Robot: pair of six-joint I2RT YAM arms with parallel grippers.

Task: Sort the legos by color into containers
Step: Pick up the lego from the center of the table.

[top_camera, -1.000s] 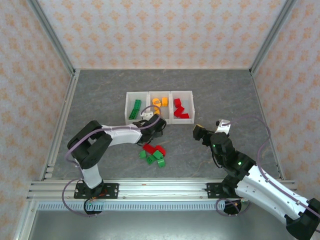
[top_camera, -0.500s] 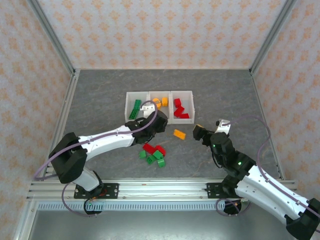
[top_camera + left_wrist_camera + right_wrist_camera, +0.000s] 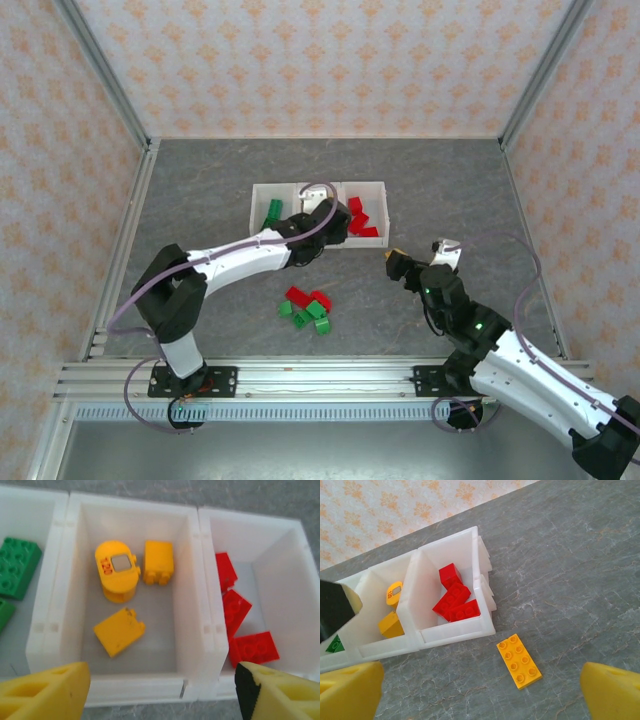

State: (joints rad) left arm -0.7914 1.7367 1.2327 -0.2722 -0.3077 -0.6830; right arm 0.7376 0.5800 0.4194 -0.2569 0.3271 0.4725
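Observation:
The three joined white bins (image 3: pixel 320 187) stand mid-table. In the left wrist view the middle bin (image 3: pixel 200 600) holds three orange-yellow pieces (image 3: pixel 119 631), the right bin holds three red bricks (image 3: pixel 237 611), and the left bin holds green bricks (image 3: pixel 17 567). My left gripper (image 3: pixel 160 695) is open and empty, hovering over the middle bin's near wall. A flat orange brick (image 3: pixel 520 661) lies on the table just outside the red bin's corner. It sits ahead of my right gripper (image 3: pixel 480 700), which is open and empty. Loose red and green bricks (image 3: pixel 306 308) lie in a pile nearer the arms.
The grey table (image 3: pixel 200 200) is walled by patterned panels, with metal rails along the sides. The left arm (image 3: pixel 235 258) stretches diagonally from its base to the bins, passing just behind the brick pile.
The left gripper has moved from beside the pile up to the middle bin. The flat orange brick came into view on the table half a second ago. The right arm has held still.

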